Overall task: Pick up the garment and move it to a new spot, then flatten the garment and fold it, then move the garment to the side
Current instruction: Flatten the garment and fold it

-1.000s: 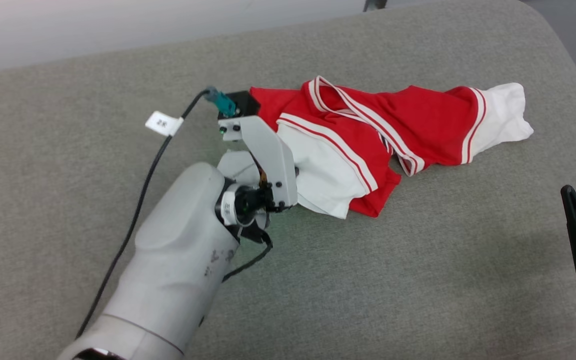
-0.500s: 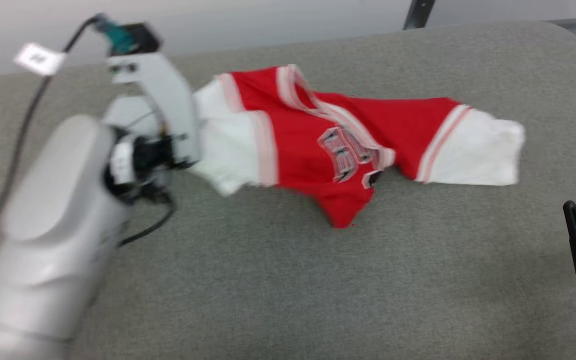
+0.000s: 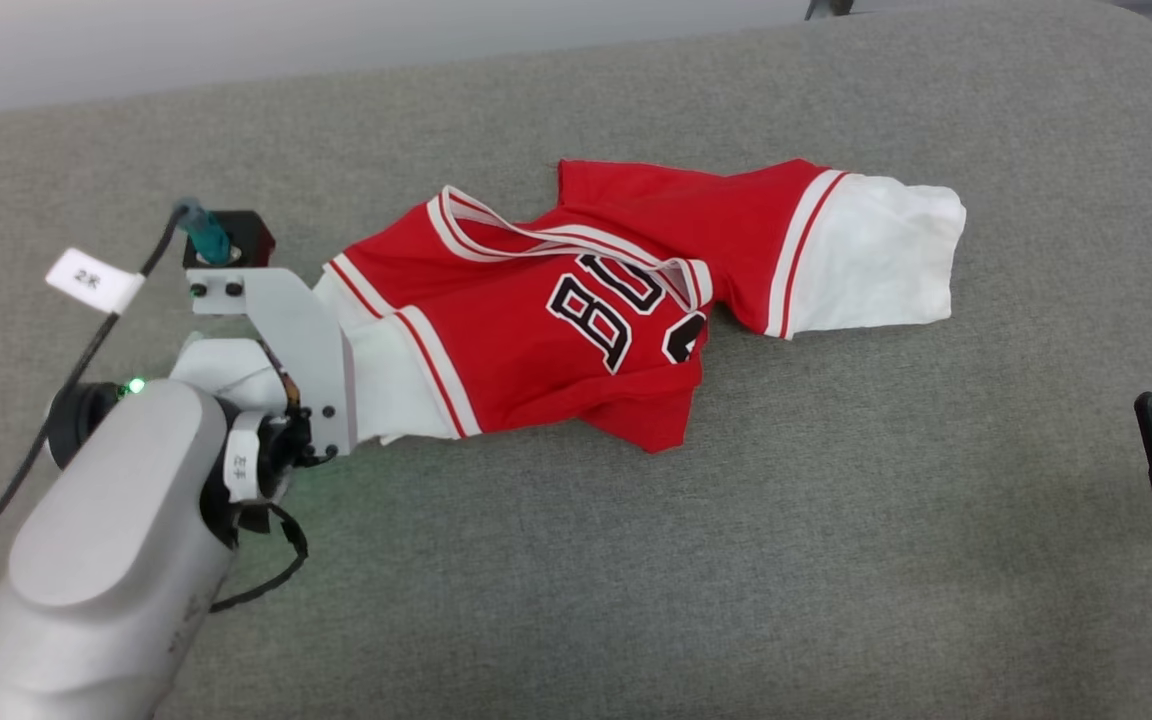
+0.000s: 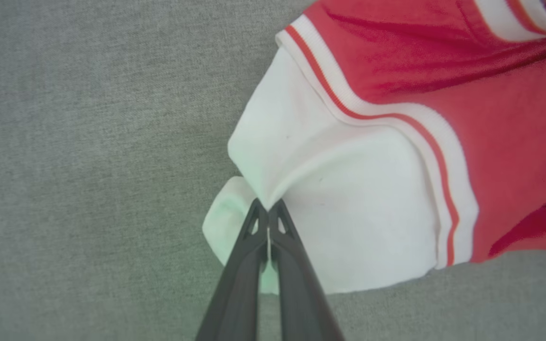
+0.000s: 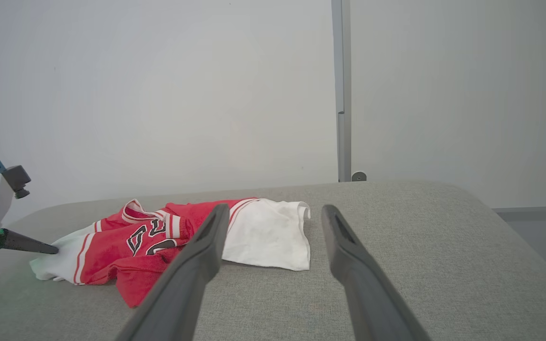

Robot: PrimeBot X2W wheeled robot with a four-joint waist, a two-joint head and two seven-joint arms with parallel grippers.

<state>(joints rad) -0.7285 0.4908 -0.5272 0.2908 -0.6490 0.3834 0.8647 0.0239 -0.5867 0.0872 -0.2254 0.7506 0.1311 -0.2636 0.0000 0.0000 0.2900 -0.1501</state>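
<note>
Forearm [image 3: 106, 540] low over the grey counter [image 3: 636, 580], my left gripper [image 4: 267, 208] is pressed together on a pinch of the near white sleeve [image 4: 349, 199], the cloth puckering into a peak where the dark tips meet. Holding by that sleeve edge, I judge, lets me tow the whole shirt and draw its creases out instead of lifting a bundle. My right gripper [image 5: 275, 210] hangs spread and empty at the counter's right side, well apart from the cloth, likely kept free for the other sleeve once flattening begins. Beyond my left wrist the garment [image 3: 536, 340] lies near the counter's middle, chest up. Its black lettering [image 3: 601, 310] is partly readable, the striped collar [image 3: 526, 238] lies slack across it, and the lower hem [image 3: 671, 430] is bunched into a red point. Farther off, the far white sleeve [image 3: 876, 250] rests flat toward the back right. Behind stand a pale wall [image 5: 159, 94] and a grey post [image 5: 343, 94]. A second ago the shirt was a twisted heap further to my right, lettering hidden. Half a second ago it swung, blurred, under my raised left arm. Now it has come to my left and opened out, so the move to a new spot looks all but done, with flattening and folding ahead. The right gripper has not stirred.
</note>
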